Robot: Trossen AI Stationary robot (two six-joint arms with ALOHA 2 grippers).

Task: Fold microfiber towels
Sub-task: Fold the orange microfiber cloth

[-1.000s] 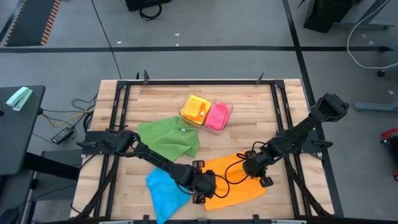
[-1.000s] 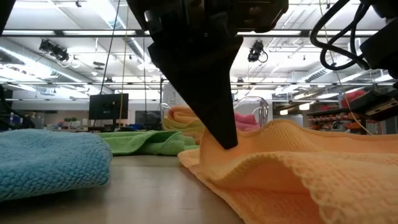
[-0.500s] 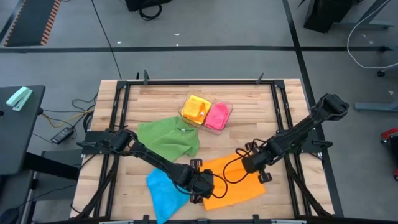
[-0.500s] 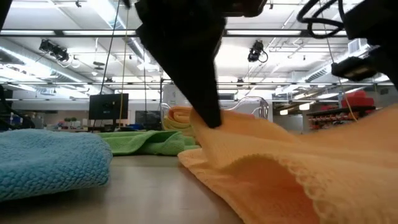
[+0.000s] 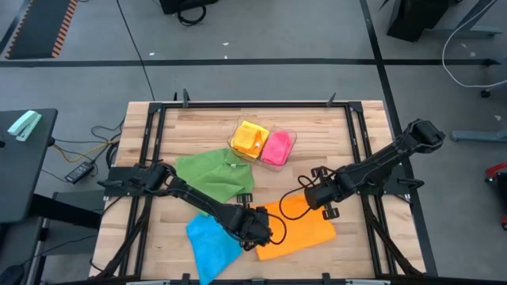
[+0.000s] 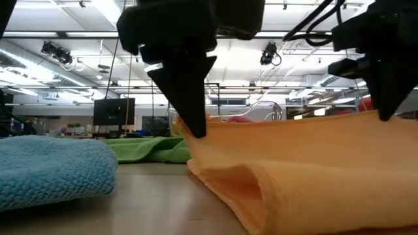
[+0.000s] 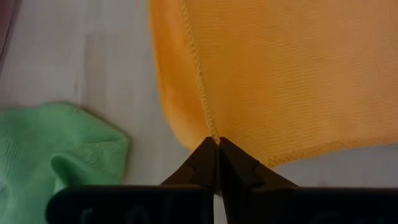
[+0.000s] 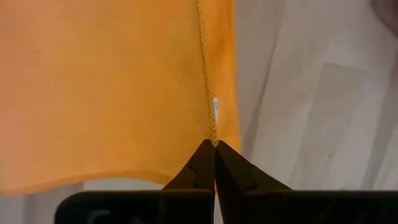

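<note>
Both my jaws are pressed together, each pinching a hemmed edge of the orange towel [image 5: 297, 229]: my left gripper [image 5: 255, 229] has the corner nearest the blue towel [image 5: 212, 245], my right gripper [image 5: 317, 195] has the opposite corner, and the cloth is lifted between them at the front of the bench [image 5: 198, 127], doubling over onto itself. Risks, left to right: my left pinch looks thin, only the hem [image 7: 208, 118] sits between the tips, so a tug from the other arm could pull it free and drop the fold. The blue towel lies just beside my left gripper, so a low drag could snag it. The green towel [image 5: 214, 174] is near too and could get swept if I swing back. The top edge of the orange cloth is drawn nearly straight in the low view [image 6: 300, 170], but uneven travel of the two arms would leave a crooked, wrinkled fold. My right pinch is also just on the hem [image 8: 214, 118], same slip risk. A cable loop [image 5: 295, 212] hangs over the cloth and might catch it. Counts: blue towel one, green one, orange two, yellow towel [image 5: 250, 138] one, pink towel [image 5: 276, 148] one, six in all; clear tray [image 5: 290, 136] one, holding yellow, one orange and pink; arms two.
</note>
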